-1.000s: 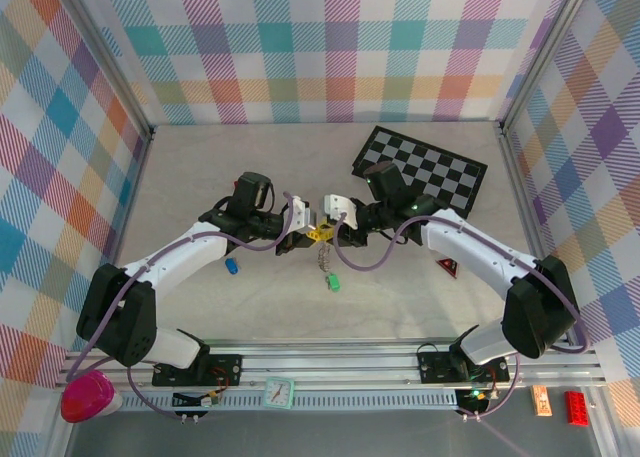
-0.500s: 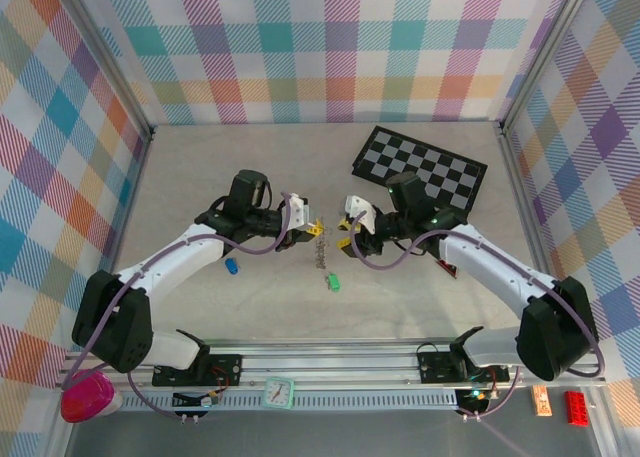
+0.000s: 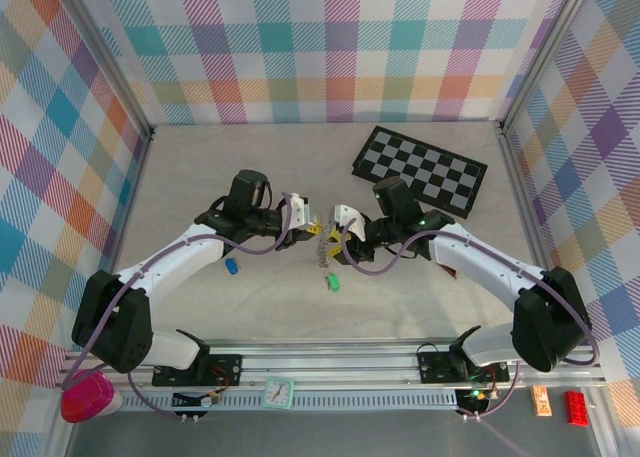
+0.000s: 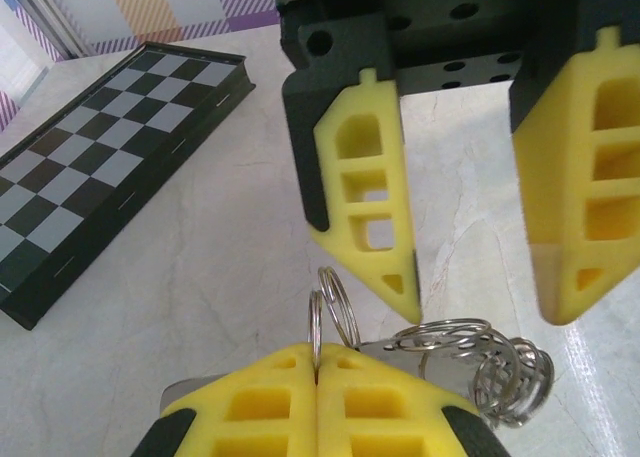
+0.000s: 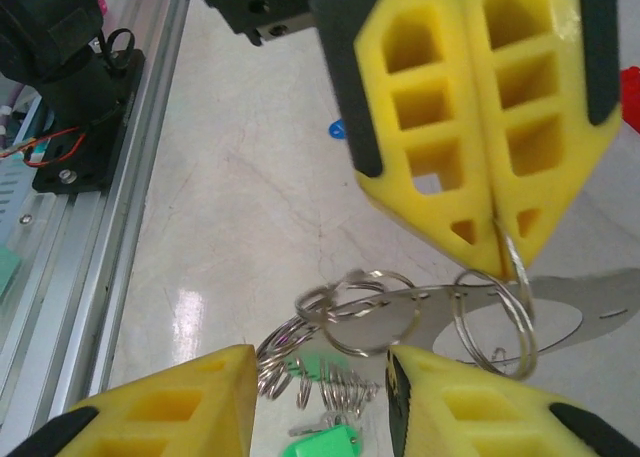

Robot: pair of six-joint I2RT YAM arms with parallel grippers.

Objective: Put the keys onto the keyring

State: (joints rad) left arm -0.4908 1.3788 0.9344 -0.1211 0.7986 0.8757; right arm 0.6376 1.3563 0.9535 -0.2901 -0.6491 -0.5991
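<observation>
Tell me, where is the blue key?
In the top view the blue key lies on the table beside the left arm, left of the green key.

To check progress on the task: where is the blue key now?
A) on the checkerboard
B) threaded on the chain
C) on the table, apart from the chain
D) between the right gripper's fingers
C: the blue key lies on the table, well away from the chain.

checkerboard (image 3: 420, 171) (black-and-grey), red block (image 3: 577, 407), pink container (image 3: 88, 397)
</observation>
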